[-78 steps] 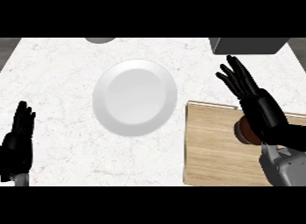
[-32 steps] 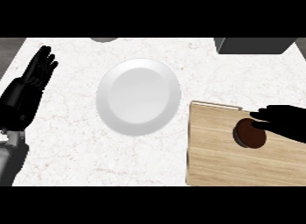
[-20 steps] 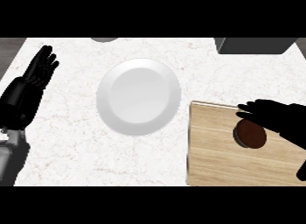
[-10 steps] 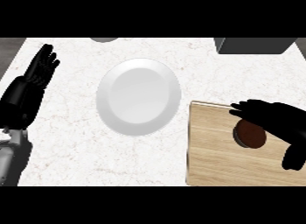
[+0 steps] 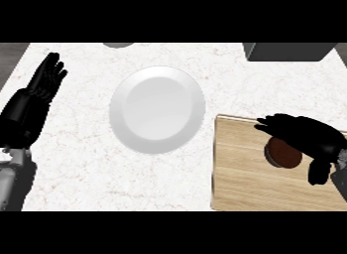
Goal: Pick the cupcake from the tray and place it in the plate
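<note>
My right hand (image 5: 308, 138) arches over the round brown cupcake (image 5: 282, 153) on the light wooden tray (image 5: 250, 183), fingers curling round its far side, white oval plate (image 5: 157, 109) to its left on the marbled worktop (image 5: 81, 149), left hand (image 5: 39, 94) resting spread open.

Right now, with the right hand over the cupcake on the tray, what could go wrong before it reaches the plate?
1. The right hand covers part of the cupcake, so contact cannot be confirmed; closing may nudge or tip it rather than enclose it.
2. The cupcake sits towards the wooden tray's far end; a sideways push could slide it off.
3. The white plate lies to the left across bare counter, so any tilt during the carry risks a spill.
</note>
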Available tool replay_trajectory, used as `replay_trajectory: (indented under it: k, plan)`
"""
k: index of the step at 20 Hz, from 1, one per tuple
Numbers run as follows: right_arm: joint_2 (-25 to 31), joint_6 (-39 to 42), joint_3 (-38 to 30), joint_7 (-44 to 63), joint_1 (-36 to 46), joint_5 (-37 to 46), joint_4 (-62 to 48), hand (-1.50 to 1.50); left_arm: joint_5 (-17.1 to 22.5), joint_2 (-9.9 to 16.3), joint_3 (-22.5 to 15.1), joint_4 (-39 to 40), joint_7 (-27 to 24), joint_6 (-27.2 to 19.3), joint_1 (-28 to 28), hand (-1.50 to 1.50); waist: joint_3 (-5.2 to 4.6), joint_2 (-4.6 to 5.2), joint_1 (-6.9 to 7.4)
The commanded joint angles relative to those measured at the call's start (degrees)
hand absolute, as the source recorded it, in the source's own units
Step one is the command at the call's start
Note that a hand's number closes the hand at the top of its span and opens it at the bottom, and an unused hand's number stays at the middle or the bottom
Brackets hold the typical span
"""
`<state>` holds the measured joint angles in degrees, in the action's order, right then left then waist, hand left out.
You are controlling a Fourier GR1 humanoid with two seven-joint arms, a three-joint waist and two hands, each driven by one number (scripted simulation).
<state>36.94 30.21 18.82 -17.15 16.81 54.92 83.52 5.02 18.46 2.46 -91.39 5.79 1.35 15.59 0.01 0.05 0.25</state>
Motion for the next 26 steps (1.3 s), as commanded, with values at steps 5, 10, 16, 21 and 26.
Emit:
replay_trajectory:
  k: [5,10,16,21,26]
  plan:
    - [-8.6,-12.4,-1.6,-3.6,1.0,2.1,-3.7,1.50,0.7,-0.4,1.6,1.0,0.8,1.1,1.5,0.00,0.03,0.03,-0.03]
    - [-6.9,-17.4,-11.2,-1.3,8.0,3.1,-20.7,1.50,-0.4,-0.9,0.6,-0.7,-0.6,1.2,-0.4,0.00,0.08,0.61,1.43]
    - [-5.5,-28.1,-19.9,3.6,15.1,4.7,-38.4,1.50,-0.6,-1.2,-0.5,-1.0,-0.2,2.0,0.1,0.00,0.23,1.24,3.25]
    - [-5.4,-33.2,-22.4,-4.0,25.7,3.8,-48.7,1.50,-0.4,-1.3,0.1,-2.1,3.0,1.4,1.8,0.00,0.12,0.60,2.05]
    - [-6.4,-29.1,-25.6,-14.5,27.2,-3.7,-46.0,1.50,-0.1,-1.0,1.0,-2.0,-0.9,3.1,-2.8,0.00,0.03,0.04,1.10]
